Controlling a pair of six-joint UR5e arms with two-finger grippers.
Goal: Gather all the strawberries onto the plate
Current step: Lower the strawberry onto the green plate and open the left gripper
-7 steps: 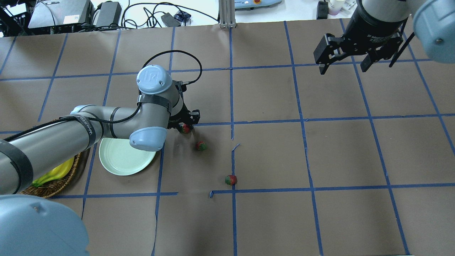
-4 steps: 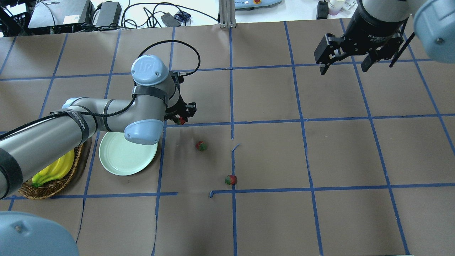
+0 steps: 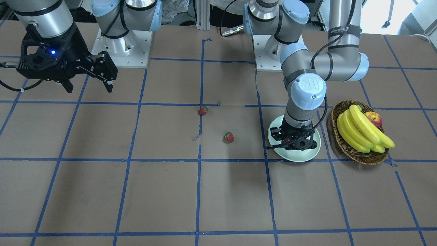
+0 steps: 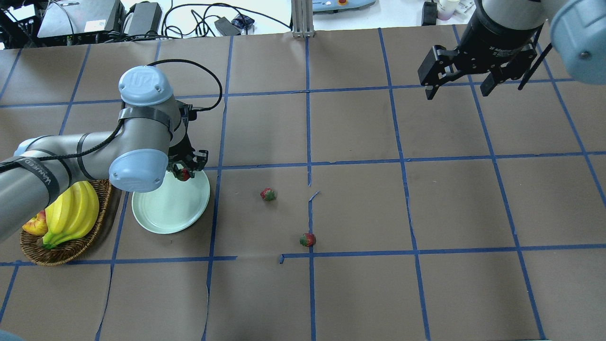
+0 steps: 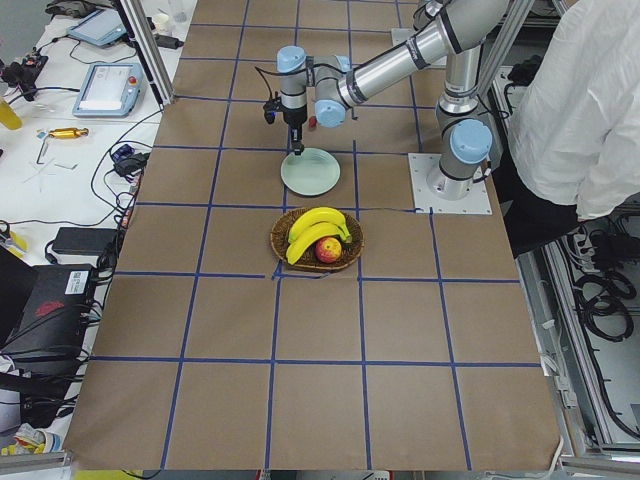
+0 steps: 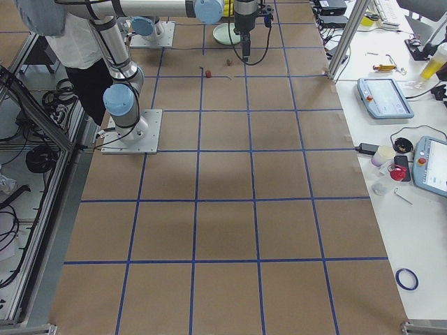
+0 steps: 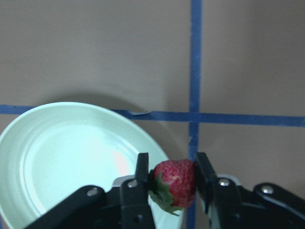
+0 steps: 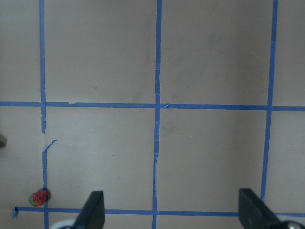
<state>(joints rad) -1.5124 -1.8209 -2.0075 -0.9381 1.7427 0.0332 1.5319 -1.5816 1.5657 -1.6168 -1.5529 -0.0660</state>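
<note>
Left wrist-mounted view has the left jaws closed on a strawberry (image 7: 174,183), one finger pressed to each side of the fruit. Its green cap points toward 7 o'clock. From this camera the held berry sits over the plate (image 7: 57,157) at the rim's 4 o'clock edge. A strip of blue tape (image 7: 195,62) on the desk (image 7: 95,47) runs up toward 12 o'clock behind it. Whether the berry touches the rim I cannot tell.

In the overhead exterior view the held strawberry (image 4: 183,174) lies at about 1 o'clock on the plate (image 4: 165,213), just inside the rim. The rest of the plate is bare. A second strawberry (image 4: 268,194) rests on the desk (image 4: 360,199) at 3 o'clock from the plate, apart from it. A third strawberry (image 4: 307,239) lies farther out, toward 4 o'clock. At 9 o'clock from the plate, just beside it, stands a wicker basket (image 4: 71,251) with bananas (image 4: 71,213) and an apple (image 4: 34,225).

The right jaws hang wide open above the desk at the overhead view's 1 o'clock corner, well apart from every berry. They hold nothing and touch nothing. In the right wrist-mounted view their two fingers (image 8: 93,210) stand far apart at the bottom edge, with one loose strawberry (image 8: 39,197) at 8 o'clock.
</note>
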